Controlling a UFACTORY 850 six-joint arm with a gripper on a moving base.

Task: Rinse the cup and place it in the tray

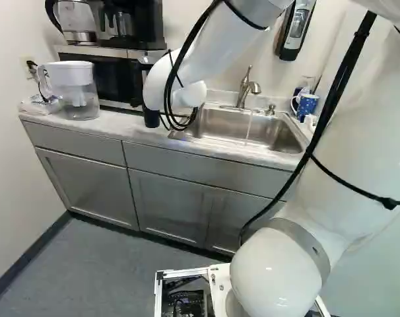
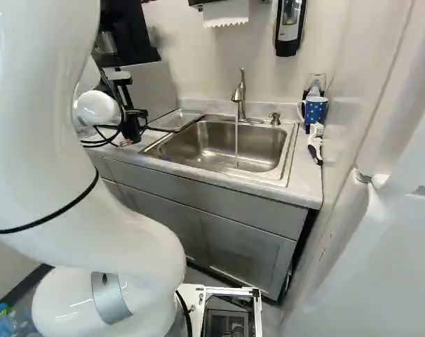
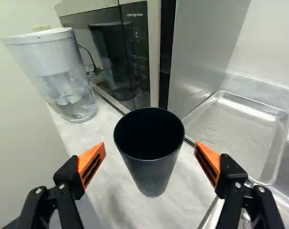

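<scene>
The end effector [image 2: 133, 112] is open, its orange, slotted pads [image 3: 92, 163] standing on either side of a dark cup [image 3: 152, 160] and apart from it. The cup stands upright on the marbled pale counter [image 3: 113, 183], smooth, matte and tapering toward its base, with an empty-looking black inside. Small pale lettering marks the dark glass front of the microwave [image 3: 123, 62] behind it; a pale label sits on the black wall dispenser [image 2: 290, 27].

Near the cup stands a clear plastic water pitcher [image 3: 68, 78] with a white lid. On the cup's other side, a shallow rectangular metal tray [image 3: 232, 131] with rounded corners lies beside the stainless-steel sink [image 2: 223, 144]. A thin stream of water runs from the brushed-metal faucet [image 2: 240, 97]. A blue mug [image 2: 315, 110] with light dots stands beyond the sink, near a white-and-black brush [image 2: 315, 144].
</scene>
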